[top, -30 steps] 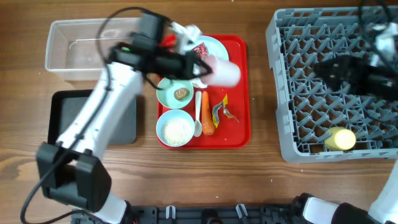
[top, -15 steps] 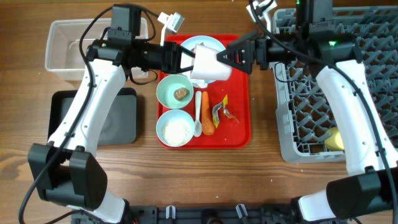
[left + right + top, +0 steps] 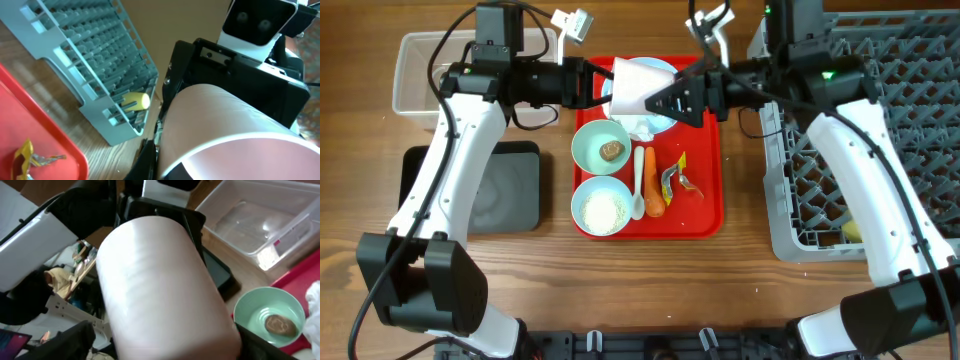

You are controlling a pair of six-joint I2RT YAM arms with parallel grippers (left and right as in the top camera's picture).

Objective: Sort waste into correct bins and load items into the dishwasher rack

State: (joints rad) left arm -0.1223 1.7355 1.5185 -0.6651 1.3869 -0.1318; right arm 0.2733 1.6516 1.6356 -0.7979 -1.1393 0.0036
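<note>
Overhead, the pink cup (image 3: 638, 88) is seen midair above the red tray's (image 3: 705, 190) top edge, long axis left-right, mouth leftward. It is clamped by the left gripper (image 3: 605, 85); the right gripper (image 3: 665, 98) is shown spread around it by its wrist view.

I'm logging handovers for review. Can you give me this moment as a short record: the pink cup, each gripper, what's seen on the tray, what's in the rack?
pink cup: in the air over the tray, between both grippers
left gripper: shut on the pink cup
right gripper: fingers either side of the pink cup; grip unclear
seen on tray: lump bowl, rice bowl, spoon, carrot, wrapper
rack: yellow cup lying near a corner
</note>
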